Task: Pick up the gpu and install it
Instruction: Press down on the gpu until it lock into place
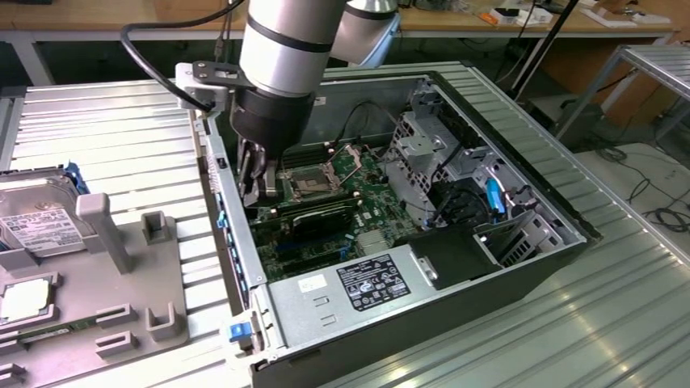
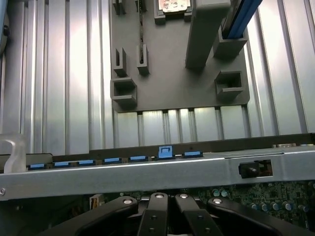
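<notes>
Ribbed silver metal table (image 1: 108,121) carries the open black and grey computer case (image 1: 518,275), and on the exterior view's left of it lies a grey plastic holder tray (image 1: 119,267) with a boxy silver hard drive (image 1: 32,226). I see my black gripper (image 1: 254,190) reaching down inside the case, close to its wall on the exterior view's left. It is closed, with nothing in it. The gpu (image 1: 318,217), a thin dark rectangular card, sits across the green motherboard (image 1: 372,202), just beside the gripper's tip, with one end toward that wall. I cannot tell if the two touch, or if the card is fully seated. I judge the card to be light and stiff, but fragile: its board can crack under bending and its small parts dislike pressure. I think the safe hold is on its long upper edge or near the bracket end, with force going straight down.
</notes>
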Controlling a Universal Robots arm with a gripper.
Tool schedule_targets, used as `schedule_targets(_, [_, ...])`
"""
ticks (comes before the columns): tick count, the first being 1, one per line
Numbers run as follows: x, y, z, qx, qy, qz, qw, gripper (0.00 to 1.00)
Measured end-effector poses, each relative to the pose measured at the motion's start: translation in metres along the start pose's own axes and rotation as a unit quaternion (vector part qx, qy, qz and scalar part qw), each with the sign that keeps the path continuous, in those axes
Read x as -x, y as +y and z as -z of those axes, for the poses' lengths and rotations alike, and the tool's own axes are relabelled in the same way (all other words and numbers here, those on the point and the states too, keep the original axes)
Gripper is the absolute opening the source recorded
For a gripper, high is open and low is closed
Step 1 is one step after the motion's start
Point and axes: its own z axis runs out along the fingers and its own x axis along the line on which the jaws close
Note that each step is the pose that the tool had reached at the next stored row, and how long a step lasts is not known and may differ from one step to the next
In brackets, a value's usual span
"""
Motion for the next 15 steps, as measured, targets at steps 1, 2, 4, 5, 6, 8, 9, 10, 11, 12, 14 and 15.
schedule_targets(1, [0.0, -0.0009, -0.0002, -0.0016, 0.0, 0.0, 1.0, 0.11])
schedule_targets(2, [0.0, -0.0014, -0.0007, -0.0053, -0.0003, 0.001, 1.0, 0.11])
schedule_targets(4, [0.0, -0.0021, -0.0014, -0.0124, -0.0007, 0.001, 0.9999, 0.11])
schedule_targets(5, [0.0, -0.0025, -0.0016, -0.0161, -0.0009, 0.001, 0.9999, 0.11])
schedule_targets(6, [0.001, -0.0037, -0.0019, -0.0191, -0.0012, 0.002, 0.9998, 0.11])
schedule_targets(8, [0.001, -0.0075, -0.0019, -0.026, -0.0019, 0.002, 0.9997, 0.11])
schedule_targets(9, [0.001, -0.0097, -0.0016, -0.0279, -0.0021, 0.002, 0.9996, 0.11])
schedule_targets(10, [0.001, -0.0139, -0.0007, -0.0288, -0.0019, 0.002, 0.9996, 0.11])
schedule_targets(11, [0.002, -0.0165, -0.0002, -0.0292, -0.002, 0.002, 0.9996, 0.11])
schedule_targets(12, [0.002, -0.0168, -0.0002, -0.0292, -0.002, 0.002, 0.9996, 0.11])
schedule_targets(14, [0.002, -0.0175, 0.0006, -0.0275, -0.0018, 0.002, 0.9996, 0.11])
schedule_targets(15, [0.002, -0.018, 0.0016, -0.0255, -0.0016, 0.002, 0.9997, 0.11])
